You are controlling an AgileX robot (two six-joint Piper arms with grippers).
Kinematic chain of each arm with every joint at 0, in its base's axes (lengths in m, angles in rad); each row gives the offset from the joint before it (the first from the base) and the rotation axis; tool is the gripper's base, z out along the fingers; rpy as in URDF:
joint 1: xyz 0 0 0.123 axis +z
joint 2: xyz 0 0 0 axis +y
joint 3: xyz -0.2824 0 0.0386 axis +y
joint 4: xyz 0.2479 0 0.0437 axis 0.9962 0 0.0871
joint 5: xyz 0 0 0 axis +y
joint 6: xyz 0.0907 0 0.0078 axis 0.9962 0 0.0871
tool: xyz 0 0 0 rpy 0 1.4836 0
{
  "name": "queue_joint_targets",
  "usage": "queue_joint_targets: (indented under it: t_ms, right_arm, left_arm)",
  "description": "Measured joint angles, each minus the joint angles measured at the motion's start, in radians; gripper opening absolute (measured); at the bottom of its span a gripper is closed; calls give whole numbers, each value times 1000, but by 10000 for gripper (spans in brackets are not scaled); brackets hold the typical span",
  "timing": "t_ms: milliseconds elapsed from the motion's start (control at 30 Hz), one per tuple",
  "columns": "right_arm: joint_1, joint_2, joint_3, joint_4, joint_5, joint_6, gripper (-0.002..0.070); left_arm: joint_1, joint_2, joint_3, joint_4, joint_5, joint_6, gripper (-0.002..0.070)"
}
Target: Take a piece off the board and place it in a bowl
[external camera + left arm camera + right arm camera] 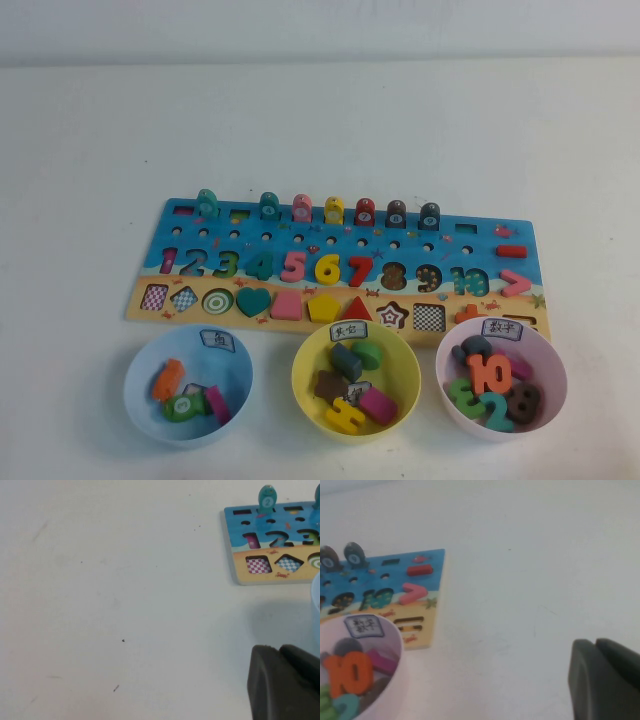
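Observation:
The board [484, 215] lies across the middle of the table. Several fish-like pieces stand in its top row. The dark brown piece [396, 214] stands second from the right, between a red one [365, 212] and a blackish-grey one [429, 216]; it also shows in the right wrist view [327, 557]. The light blue bowl [140, 400] sits in front of the board's left end and holds a few pieces. Neither arm shows in the high view. My left gripper [280, 649] is shut and empty, over bare table left of the board [240, 570]. My right gripper [595, 642] is shut and empty, right of the board [437, 580].
A yellow bowl [305, 400] with shape pieces sits in front of the board's middle. A pink bowl [550, 405] with number pieces sits in front of its right end and shows in the right wrist view [395, 680]. White table surrounds everything.

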Motion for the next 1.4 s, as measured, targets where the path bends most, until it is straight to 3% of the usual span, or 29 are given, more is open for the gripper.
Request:
queue_joint_targets:
  t_ms: [167,333,467,800,967,1133,1400]
  right_arm:
    - [0,0,0,261,0,0,-17]
    - [0,0,0,724,-13,0,-17]
    - [0,0,0,844,-21,0,-17]
    - [0,0,0,879,1,-118,-17]
    - [0,18,-43,822,127,-146,-17]
    - [0,215,-262,648,298,-163,-17]
    - [0,666,-829,311,645,-305,-17]
  left_arm:
    - [0,0,0,0,0,0,-3]
    - [0,0,0,0,0,0,-3]
    - [0,0,0,0,0,0,-3]
    - [0,0,0,0,0,0,-3]
    - [0,0,0,0,0,0,-3]
    - [0,0,0,0,0,0,-3]
    - [0,0,0,0,0,0,-3]
